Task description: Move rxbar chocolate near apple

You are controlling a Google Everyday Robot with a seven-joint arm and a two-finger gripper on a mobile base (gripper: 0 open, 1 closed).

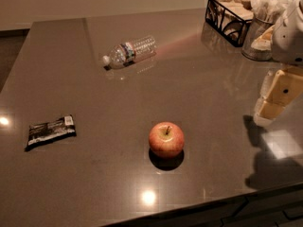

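The rxbar chocolate (50,131) is a flat black wrapper with white lettering, lying on the dark countertop (94,183) at the left. The apple (166,139), red and yellow with a short stem, stands upright near the front middle, well to the right of the bar. My gripper (277,98) hangs at the right edge of the view, above the counter, to the right of the apple and far from the bar. It holds nothing that I can see.
A clear plastic water bottle (130,51) lies on its side at the back middle. A black wire holder (229,17) and a metal cup of packets (258,37) stand at the back right. The counter's front edge runs close below the apple.
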